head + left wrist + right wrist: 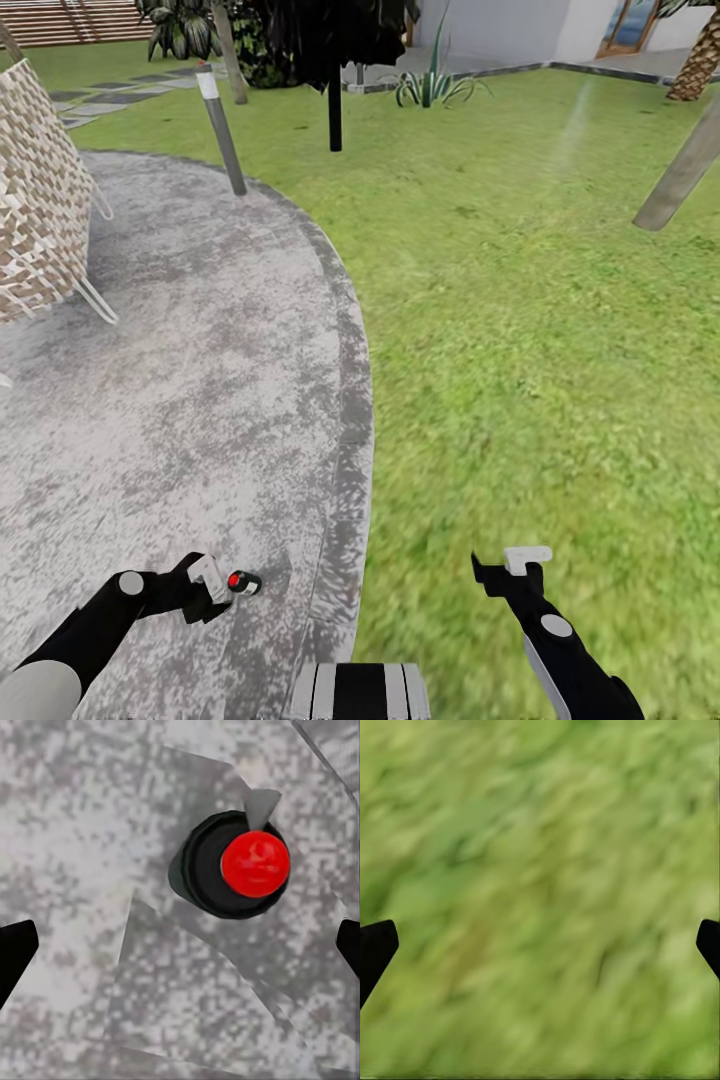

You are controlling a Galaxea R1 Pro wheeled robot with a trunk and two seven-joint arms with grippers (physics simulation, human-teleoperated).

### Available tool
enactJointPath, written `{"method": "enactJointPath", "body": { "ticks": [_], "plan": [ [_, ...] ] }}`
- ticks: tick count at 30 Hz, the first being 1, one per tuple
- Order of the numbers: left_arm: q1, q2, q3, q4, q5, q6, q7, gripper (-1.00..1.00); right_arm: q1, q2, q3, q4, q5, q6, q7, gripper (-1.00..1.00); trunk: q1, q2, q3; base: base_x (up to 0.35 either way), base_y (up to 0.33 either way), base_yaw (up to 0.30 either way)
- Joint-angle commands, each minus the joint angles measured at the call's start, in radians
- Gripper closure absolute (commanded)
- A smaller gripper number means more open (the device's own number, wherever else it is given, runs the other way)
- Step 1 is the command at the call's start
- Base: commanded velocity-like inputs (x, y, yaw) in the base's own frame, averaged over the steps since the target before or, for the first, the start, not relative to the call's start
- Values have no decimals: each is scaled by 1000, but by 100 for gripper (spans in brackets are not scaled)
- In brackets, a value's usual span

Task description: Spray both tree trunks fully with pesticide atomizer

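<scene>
Both arms reach forward low in the head view, the left gripper [213, 590] over the floor [180, 400] and the right gripper [503, 567] over the grass [540, 330]. Just beside the left gripper's tip, on its inner side, stands the atomizer [243, 583], a small dark bottle with a red top, upright on the concrete near the paving's rounded edge. From the left wrist the atomizer [232, 864] is seen from above, between the two dark fingertips [15, 949] but nearer one of them, touching neither; the jaws stand spread wide and hold nothing. The right wrist looks down on blurred grass [540, 892], its fingertips [375, 949] likewise wide apart and empty. Well ahead of the left gripper a grey bollard [222, 130] with a white band rises at the paving's edge, and a woven chair [35, 210] stands on the concrete farther toward that arm's outer side. Far ahead of the right gripper, a pale trunk [680, 170] leans across the lawn.
</scene>
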Motion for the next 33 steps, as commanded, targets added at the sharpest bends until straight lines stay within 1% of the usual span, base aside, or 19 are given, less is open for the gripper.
{"method": "enactJointPath", "body": {
  "ticks": [1,7,12,29,33],
  "plan": [
    [0,0,3,-1,-10,-8,-2,-100,0,0,0,0,1,-3,0,-100,0,-1,-6,0,0,0],
    [0,-1,3,-10,-10,-8,-2,-100,0,0,0,0,1,-4,0,-100,3,-2,-39,0,0,0],
    [0,-2,3,-14,-10,-8,-2,-100,0,0,0,0,1,-3,0,-100,3,-2,-45,0,0,0],
    [-6,-2,2,-16,-10,-8,-2,-100,0,1,2,2,1,-3,0,-100,3,-2,-46,0,0,-26],
    [-6,-2,2,-16,-10,-8,-2,-100,0,1,2,2,1,-3,0,-100,5,-3,-61,0,0,-1]
  ]
}}
